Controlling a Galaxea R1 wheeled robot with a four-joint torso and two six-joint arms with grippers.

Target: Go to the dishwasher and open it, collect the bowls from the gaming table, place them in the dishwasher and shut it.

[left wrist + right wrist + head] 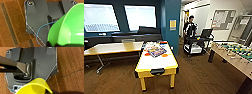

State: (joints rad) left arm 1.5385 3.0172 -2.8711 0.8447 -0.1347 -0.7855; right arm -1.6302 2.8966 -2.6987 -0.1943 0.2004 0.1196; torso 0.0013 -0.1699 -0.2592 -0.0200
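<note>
Green bowl [70, 27] at right of left wrist view, held at rim by left claw [52, 44], carried over brown floor [11, 25]. Yellow bowl [35, 87] gripped likewise by right claw [46, 90]. Both apparently collected for dishwasher. Gaming table [156, 63] stood ahead, beside wooden desk [114, 47], colourful clutter [155, 51] on top. Person [190, 27] at cart [197, 43].

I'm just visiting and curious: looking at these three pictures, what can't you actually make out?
- Left wrist view: the lime green plastic bowl is cut off by the picture's edges; what grips it is hidden.
- Right wrist view: the yellow plastic bowl is cut off likewise.
- Head view: the colourful items on the yellow-rimmed white gaming table are too blurred to identify.
</note>
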